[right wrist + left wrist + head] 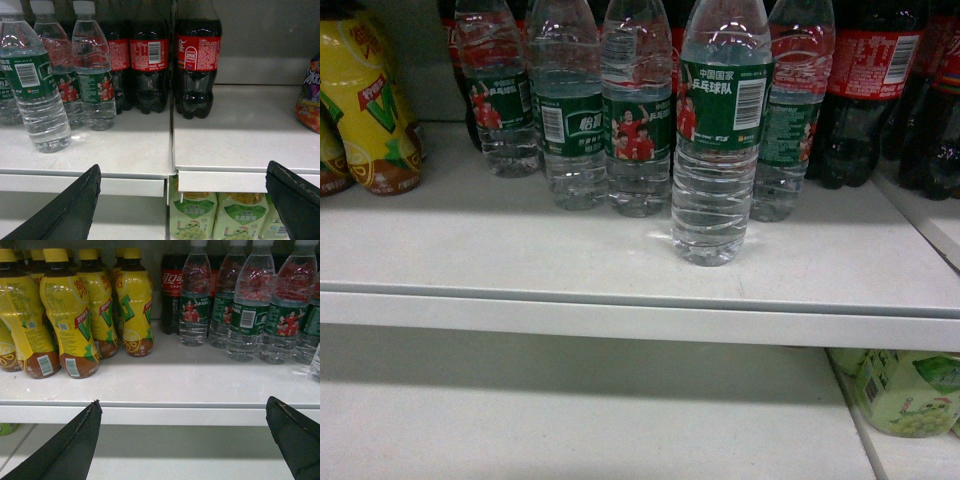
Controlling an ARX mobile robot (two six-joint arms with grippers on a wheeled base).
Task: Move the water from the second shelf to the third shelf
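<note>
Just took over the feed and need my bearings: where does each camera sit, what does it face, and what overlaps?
Head: on the robot, slanting down at the shelf; front water bottle nearest; no robot parts visible.
Left wrist: low, facing the shelf edge; yellow bottles left, waters right; left claw open, fingers at the bottom corners.
Right wrist: same height, further right; front water bottle left, colas centre; right claw open.
Shared: all three show the water row.

Water [722,130] stands before 4 others.
</note>
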